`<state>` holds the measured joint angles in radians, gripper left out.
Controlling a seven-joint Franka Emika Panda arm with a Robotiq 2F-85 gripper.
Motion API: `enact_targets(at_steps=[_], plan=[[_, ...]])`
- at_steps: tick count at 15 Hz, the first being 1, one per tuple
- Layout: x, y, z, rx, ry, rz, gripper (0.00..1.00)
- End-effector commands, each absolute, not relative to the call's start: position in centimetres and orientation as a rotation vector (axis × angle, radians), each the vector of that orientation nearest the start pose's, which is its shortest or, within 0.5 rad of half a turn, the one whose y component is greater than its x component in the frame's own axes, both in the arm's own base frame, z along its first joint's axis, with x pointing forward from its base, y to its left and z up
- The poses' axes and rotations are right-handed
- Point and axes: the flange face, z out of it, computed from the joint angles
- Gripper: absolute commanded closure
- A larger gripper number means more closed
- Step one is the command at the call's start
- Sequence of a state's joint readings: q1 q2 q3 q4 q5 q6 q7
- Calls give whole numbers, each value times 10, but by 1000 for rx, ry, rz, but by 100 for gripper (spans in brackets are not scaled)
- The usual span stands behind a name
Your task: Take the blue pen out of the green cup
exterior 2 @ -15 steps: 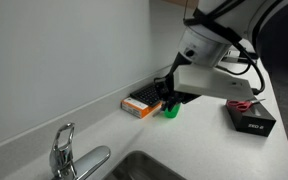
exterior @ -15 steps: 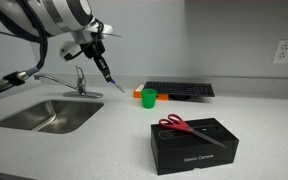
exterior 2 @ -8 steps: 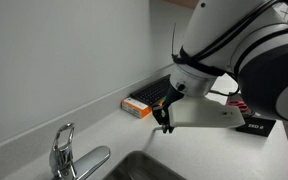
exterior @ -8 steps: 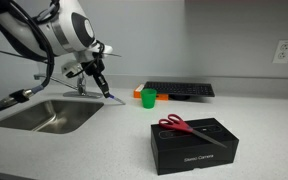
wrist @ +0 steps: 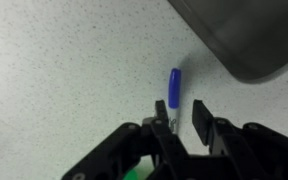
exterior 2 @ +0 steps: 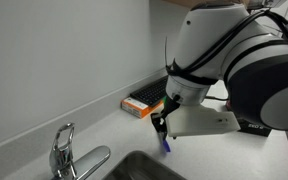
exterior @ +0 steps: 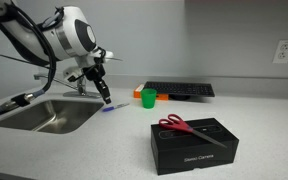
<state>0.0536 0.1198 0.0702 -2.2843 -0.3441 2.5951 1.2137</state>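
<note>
The blue pen [exterior: 111, 106] lies on the counter beside the sink, well away from the green cup [exterior: 149, 97], which stands upright in front of a black flat device. My gripper [exterior: 104, 99] hangs just above the pen, pointing down. In the wrist view the jaws [wrist: 179, 110] are open. The pen [wrist: 173, 87] rests on the speckled counter, its near end by the left finger with a gap to the other finger. In an exterior view the pen [exterior 2: 166, 146] shows below the gripper [exterior 2: 162, 127]; the cup is hidden behind the arm there.
The steel sink [exterior: 46, 115] and faucet [exterior 2: 62, 150] are right next to the gripper. An orange object [exterior: 138, 93] sits beside the cup. A black box [exterior: 193, 146] with red-handled scissors [exterior: 182, 126] on top stands at the counter front. A black flat device [exterior: 180, 90] lies by the wall.
The arm carried the pen from near the cup toward the sink and came down. The jaws have opened and the pen now lies on the counter.
</note>
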Motion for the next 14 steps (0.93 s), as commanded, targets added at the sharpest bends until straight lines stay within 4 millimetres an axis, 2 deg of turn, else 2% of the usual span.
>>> enact_targets(at_steps=[1, 4, 6, 10, 11, 14], plan=[[549, 75, 332, -2908, 1265, -411, 34], [555, 72, 341, -2908, 1297, -410, 10], [559, 69, 346, -2913, 1315, -406, 0], [566, 64, 354, -2916, 1356, -388, 0], [560, 64, 349, -2919, 1325, -411, 0], [560, 63, 349, -2920, 1328, -408, 0]])
